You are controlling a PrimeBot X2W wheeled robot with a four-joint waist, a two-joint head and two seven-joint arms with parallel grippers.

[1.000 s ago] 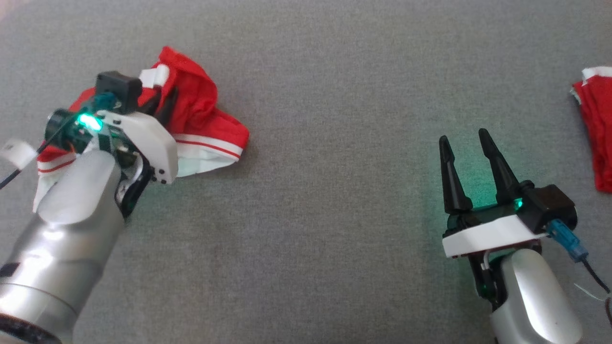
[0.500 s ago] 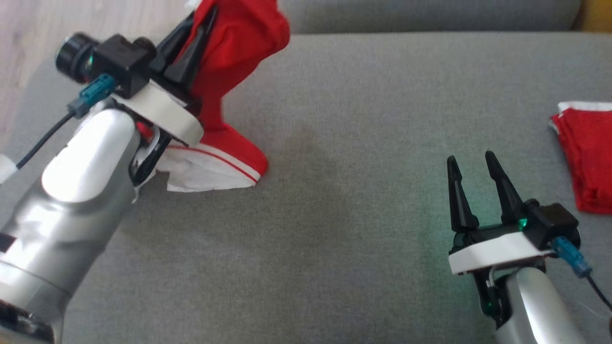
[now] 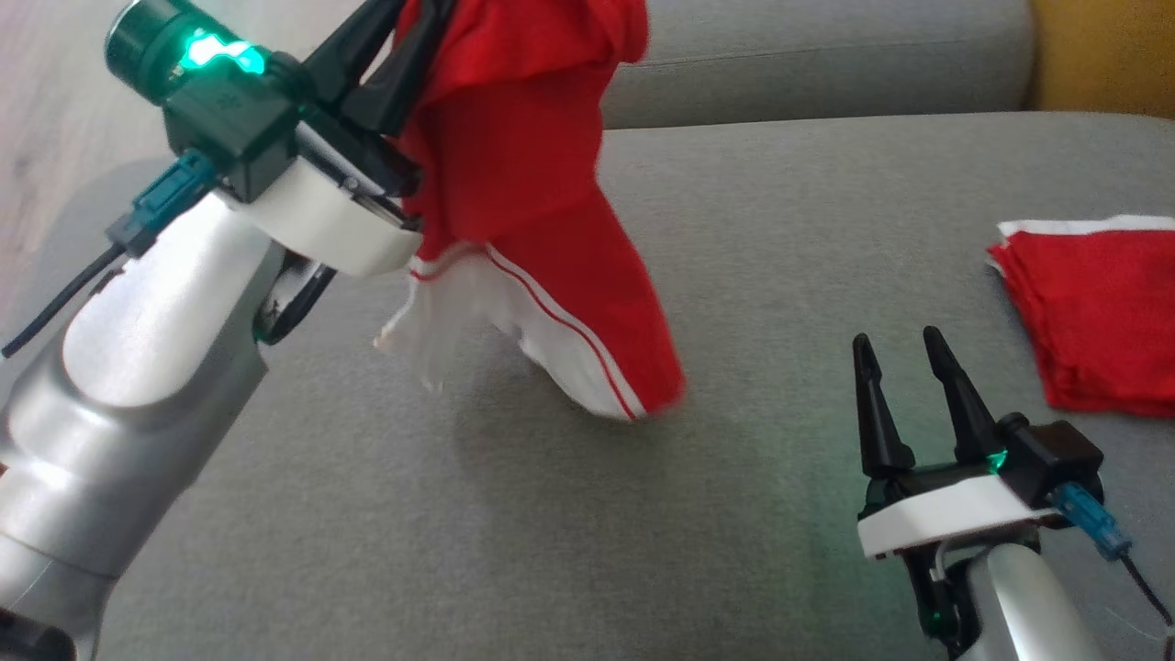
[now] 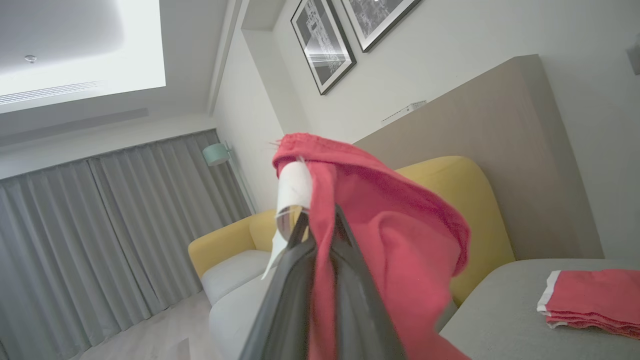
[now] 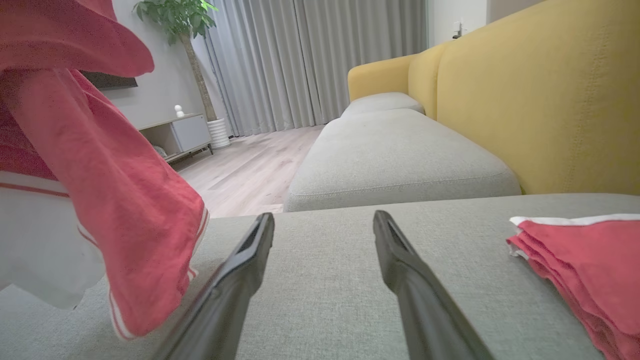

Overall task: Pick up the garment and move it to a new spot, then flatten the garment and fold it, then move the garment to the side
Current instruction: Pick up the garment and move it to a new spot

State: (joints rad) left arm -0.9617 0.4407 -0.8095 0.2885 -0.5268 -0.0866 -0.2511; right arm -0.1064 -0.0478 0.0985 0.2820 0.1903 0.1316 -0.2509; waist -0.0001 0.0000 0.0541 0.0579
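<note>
Grey fabric sofa (image 3: 551,532): seat cushion, carried all items. Garment (image 3: 523,184): red cloth with a white striped hem. It hung from the left gripper (image 4: 320,227) over mid-seat, hem at or just above the cushion. Judged light, limp and unbreakable; best taken at hem corners for flattening. Folded red pile (image 3: 1092,312): far right. Left gripper: clamped on the garment's bunched top. Right gripper (image 3: 896,338): fingers apart, empty.

I see a folded red pile (image 3: 1097,312) on the grey cushion (image 3: 780,275); 2 prints (image 4: 324,45) on the wall; plant (image 5: 175,15) by curtains (image 5: 320,60).
</note>
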